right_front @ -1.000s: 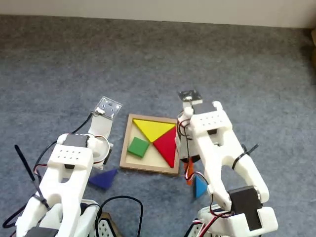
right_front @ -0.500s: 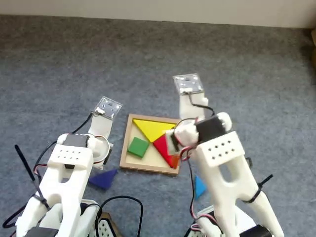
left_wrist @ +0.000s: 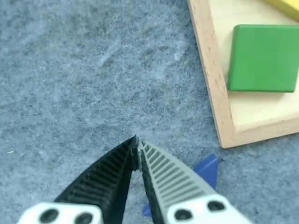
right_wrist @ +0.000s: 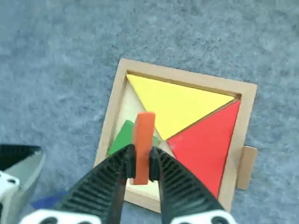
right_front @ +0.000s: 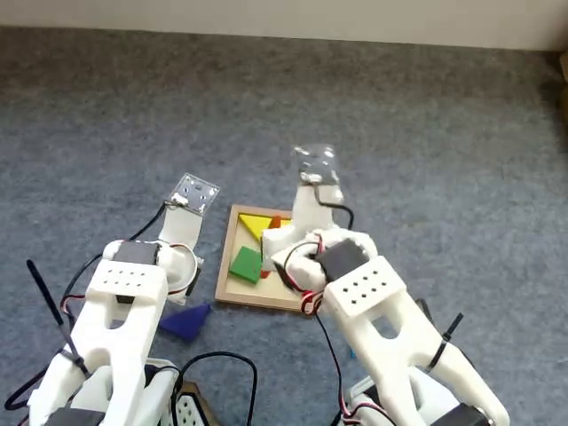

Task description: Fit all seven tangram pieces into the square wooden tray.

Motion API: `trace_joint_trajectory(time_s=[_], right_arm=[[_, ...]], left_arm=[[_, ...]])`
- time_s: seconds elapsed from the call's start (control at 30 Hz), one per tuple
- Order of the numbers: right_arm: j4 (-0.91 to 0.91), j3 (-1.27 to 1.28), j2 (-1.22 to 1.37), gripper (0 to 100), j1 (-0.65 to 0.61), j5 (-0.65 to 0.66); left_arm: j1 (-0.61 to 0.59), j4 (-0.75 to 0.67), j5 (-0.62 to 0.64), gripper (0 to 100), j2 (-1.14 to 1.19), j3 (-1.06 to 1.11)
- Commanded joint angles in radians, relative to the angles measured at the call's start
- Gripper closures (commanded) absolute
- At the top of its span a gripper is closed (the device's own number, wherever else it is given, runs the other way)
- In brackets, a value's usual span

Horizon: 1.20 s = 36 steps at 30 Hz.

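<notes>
right claw (right_wrist: 141,163): clamped on slim orange wooden piece (right_wrist: 143,133), over square wooden tray (right_wrist: 248,116) | left claw (left_wrist: 136,145): pinched together, empty, left of tray

Grey carpet (right_front: 444,133); pale strip (right_front: 266,18) along far edge.

Count at this moment.
Tray (right_wrist: 187,76): 1.
Coloured pieces seen: 5.
- yellow triangle (right_wrist: 180,106): 1
- red triangle (right_wrist: 208,142): 1
- green square (left_wrist: 264,58): 1
- orange piece (right_wrist: 142,140): 1
- blue piece (right_front: 186,320): 1

Triangles: 2 certain. The orange and blue shapes are unclear.
Small tan block (right_wrist: 246,167): 1.
Grippers: 2, left gripper (left_wrist: 138,149) and right gripper (right_wrist: 141,153).
</notes>
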Motion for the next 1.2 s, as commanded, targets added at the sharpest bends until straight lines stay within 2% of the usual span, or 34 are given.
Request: trace_joint_trajectory(time_s=[0.0, 0.2, 0.33, 0.5, 0.57, 0.7, 0.87, 1.0, 1.17], right_arm=[[-0.14, 0.042, -0.042, 99.3, -0.008, -0.186], [-0.217, 0.134, -0.041, 99.1, -0.008, -0.315], [-0.242, 0.189, -0.039, 97.5, -0.01, -0.321], [-0.237, 0.203, -0.042, 79.4, -0.018, -0.319], [-0.228, 0.203, -0.051, 76.2, -0.031, -0.308], [-0.097, 0.159, -0.053, 80.6, -0.036, -0.241], [-0.007, 0.007, -0.062, 99.8, 0.007, -0.127], [-0.021, -0.058, -0.021, 99.4, 0.019, -0.051], [-0.147, -0.077, 0.139, 99.5, 0.021, 0.006]], left_arm=[[-0.013, -0.012, 0.0, 99, -0.025, -0.001], [-0.013, -0.012, 0.0, 99, -0.025, -0.001], [-0.013, -0.012, 0.0, 99, -0.025, -0.001], [-0.013, -0.012, 0.0, 99, -0.025, -0.001], [-0.013, -0.012, 0.0, 99, -0.025, -0.001], [-0.013, -0.012, 0.0, 99, -0.025, -0.001], [-0.013, -0.012, 0.0, 99, -0.025, -0.001], [-0.013, -0.012, 0.0, 99, -0.025, -0.001], [-0.013, -0.012, 0.0, 99, -0.025, -0.001]])
